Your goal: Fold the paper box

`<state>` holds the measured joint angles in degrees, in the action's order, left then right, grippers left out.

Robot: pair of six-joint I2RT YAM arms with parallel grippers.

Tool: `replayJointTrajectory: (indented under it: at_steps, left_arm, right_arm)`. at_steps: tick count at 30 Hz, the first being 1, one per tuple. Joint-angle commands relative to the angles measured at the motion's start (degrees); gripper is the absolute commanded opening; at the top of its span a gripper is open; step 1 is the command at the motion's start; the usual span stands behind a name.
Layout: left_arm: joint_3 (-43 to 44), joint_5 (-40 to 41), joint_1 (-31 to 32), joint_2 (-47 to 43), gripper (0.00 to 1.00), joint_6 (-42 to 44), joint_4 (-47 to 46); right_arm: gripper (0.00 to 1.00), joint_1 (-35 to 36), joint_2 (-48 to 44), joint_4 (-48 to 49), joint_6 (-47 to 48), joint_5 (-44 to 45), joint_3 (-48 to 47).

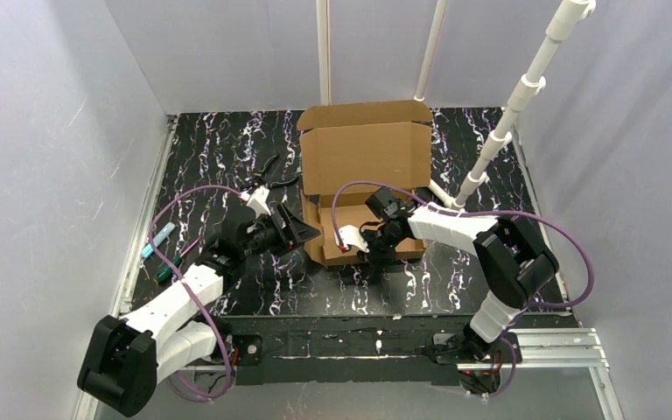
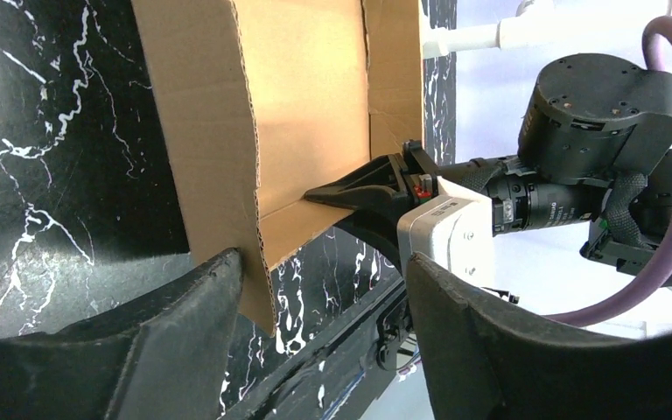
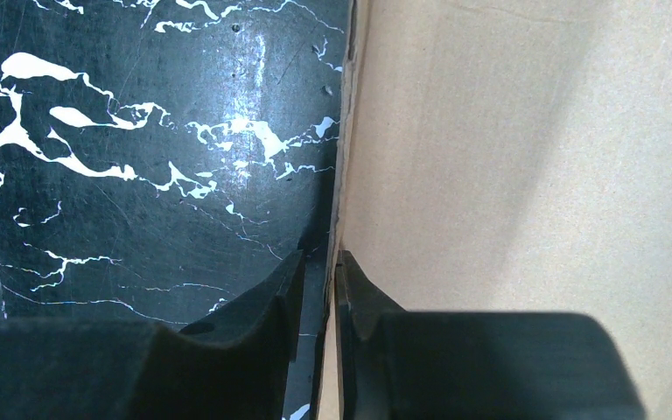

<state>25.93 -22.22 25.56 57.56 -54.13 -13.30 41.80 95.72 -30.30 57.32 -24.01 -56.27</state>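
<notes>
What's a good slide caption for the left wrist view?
Left tool open around a paper box flap; right tool pinches its low wall.

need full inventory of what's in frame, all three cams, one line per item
paper box: one, brown cardboard, far middle of the table, lid open.
table: one, black with white marbling, under everything.
pipes: three, white, two rising behind the box, one jointed and leaning in from the right.
hand tool: one, black, left of the box; type unclear.
pen: one, teal, table's left edge.
green-handled tool: one, just nearer than the pen; type unclear.
left gripper: one, black, jaws open, one finger against the box's left side flap.
right gripper: one, black, jaws shut on the box's near wall.
</notes>
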Motion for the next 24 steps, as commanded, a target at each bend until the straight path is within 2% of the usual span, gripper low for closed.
replayJointTrajectory:
  at_steps: [1,5,12,14,21,24]
  left_arm:
    - [-1.98,-0.05,-0.66,-1.5,0.68,-3.1,-3.6]
    - [-2.9,-1.18,-1.32,-0.71,0.67,-5.38,-7.41]
    - [-4.92,-3.97,-3.38,3.66,0.56,-10.28,-17.82]
    - [-4.84,-4.1,-3.56,4.24,0.47,-10.7,-18.71]
    - [-5.18,-4.5,-4.55,4.08,0.44,-11.09,-18.95]
    - [-5.52,-4.18,-4.88,4.28,0.37,-11.65,-19.11]
  right_arm:
    - [0.27,0.38,-1.25,-2.83,0.25,-0.86,0.04]
    - [0.27,0.37,-1.06,-2.85,0.17,-1.02,0.03]
    - [0.27,0.33,-0.89,-2.83,0.07,-0.86,0.02]
    - [0.27,0.37,-0.74,-2.83,0.07,-0.79,0.02]
    - [0.27,0.34,-0.54,-2.92,0.07,-0.78,0.03]
    - [0.27,0.39,-0.37,-2.92,0.01,-0.86,0.02]
